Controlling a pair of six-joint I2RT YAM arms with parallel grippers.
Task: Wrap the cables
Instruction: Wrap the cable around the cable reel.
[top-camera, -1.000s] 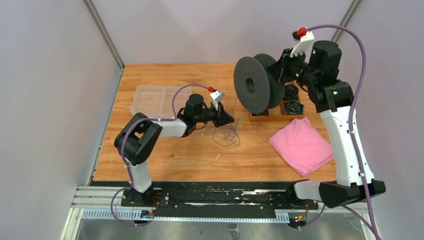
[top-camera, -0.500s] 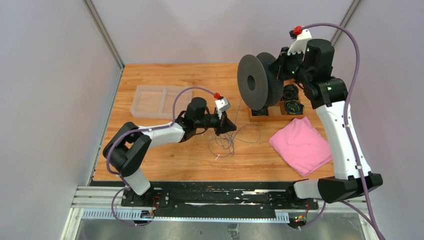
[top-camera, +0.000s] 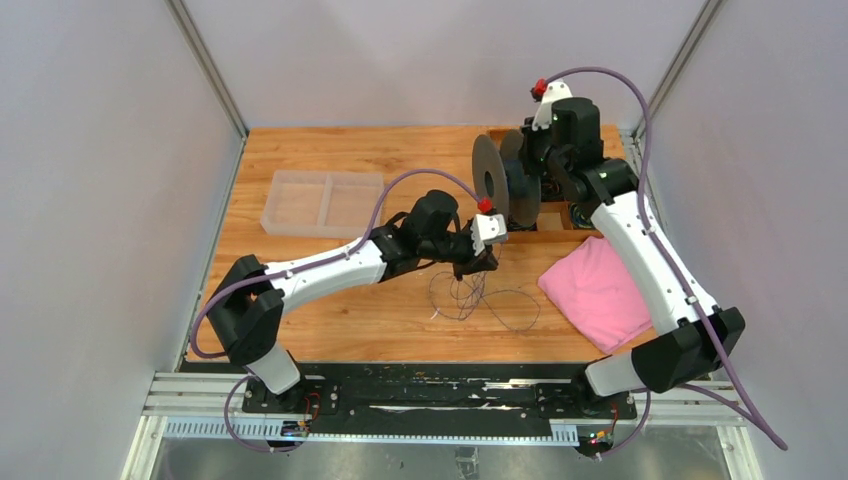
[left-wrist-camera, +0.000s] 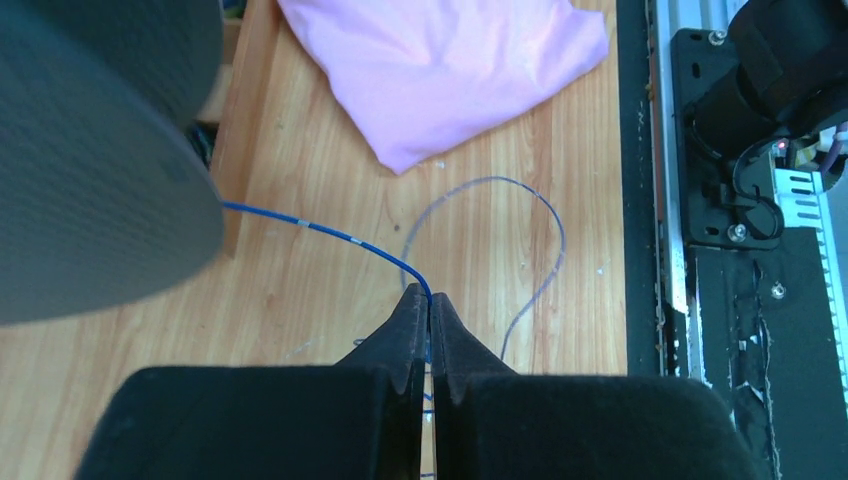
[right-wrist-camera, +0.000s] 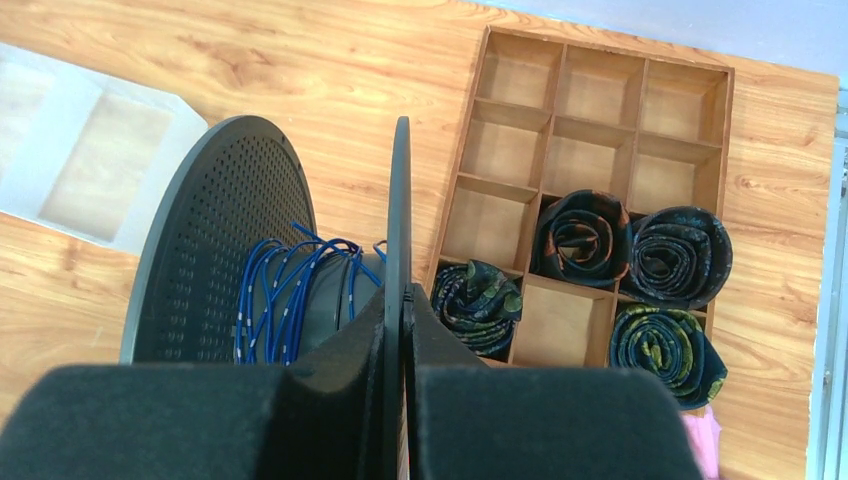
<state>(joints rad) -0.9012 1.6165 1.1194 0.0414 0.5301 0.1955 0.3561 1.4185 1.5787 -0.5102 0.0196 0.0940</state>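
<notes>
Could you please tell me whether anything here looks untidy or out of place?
Yes: the cable lies in a loose tangle of loops on the table beside the left claw, and its turns on the spool cross unevenly rather than lying side by side.

Blue cable (left-wrist-camera: 330, 232), pale bands; dark grey perforated spool (right-wrist-camera: 215, 230); pink cloth (left-wrist-camera: 440, 60); dark rolls (right-wrist-camera: 585, 240), yellow-green pattern.

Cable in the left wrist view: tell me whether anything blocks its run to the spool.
Nothing visible does. The cable runs free from the shut left gripper over the table to the spool. The pink cloth lies off to one side, clear of that line.
</notes>
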